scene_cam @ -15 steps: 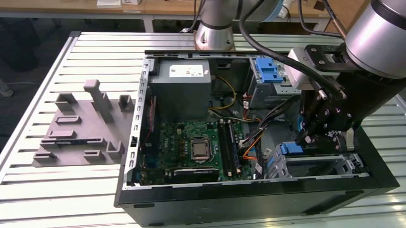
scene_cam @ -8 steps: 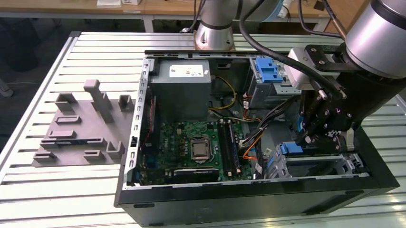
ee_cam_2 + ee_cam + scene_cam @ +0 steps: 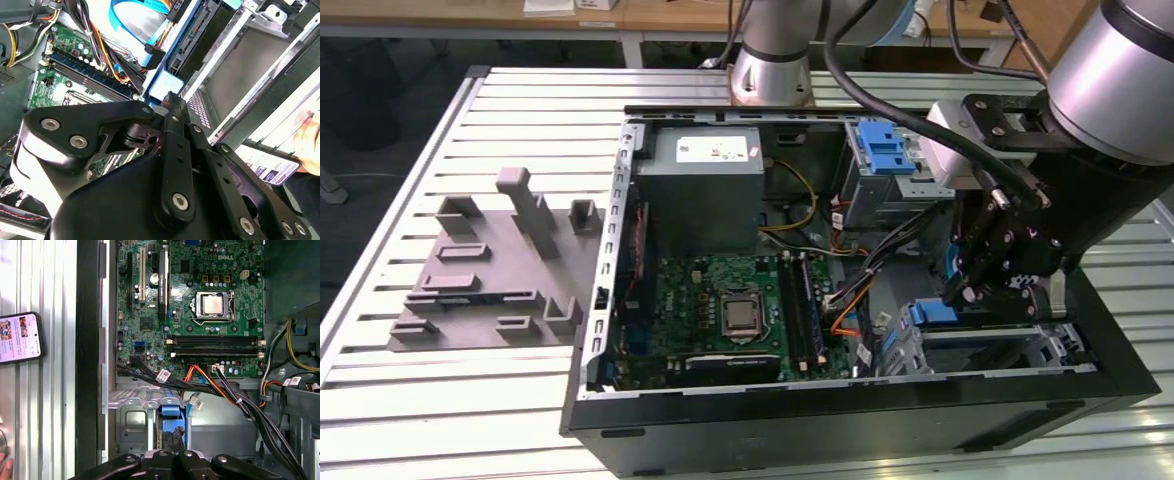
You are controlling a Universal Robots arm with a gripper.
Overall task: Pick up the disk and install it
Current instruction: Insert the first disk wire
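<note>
Gripper (image 3: 987,290) is down inside the open computer case (image 3: 854,420), at the drive cage (image 3: 1014,345) in the corner next to the motherboard (image 3: 727,310). Fingers (image 3: 172,440) look nearly closed, holding nothing, tips at the blue end of the disk (image 3: 171,412), which stands on edge, already partly in the cage slot; in the second wrist view the blue tab (image 3: 165,85) sits right at the fingertips. Fingertips are only at a thin plastic edge, not gripping it, so I judge they could slip or twist if the carrier binds on the cage rails. Cable bundle (image 3: 210,385) runs from the motherboard right past the cage mouth; the risk is a wire getting snagged or pinched between gripper and cage. Case also holds the power supply (image 3: 707,185) on the far side of the motherboard and a second blue-fronted bay (image 3: 887,150) beside it. Outside the case, a phone (image 3: 20,337) lies on the slatted table (image 3: 454,400), and a grey fixture (image 3: 494,270) too.
</note>
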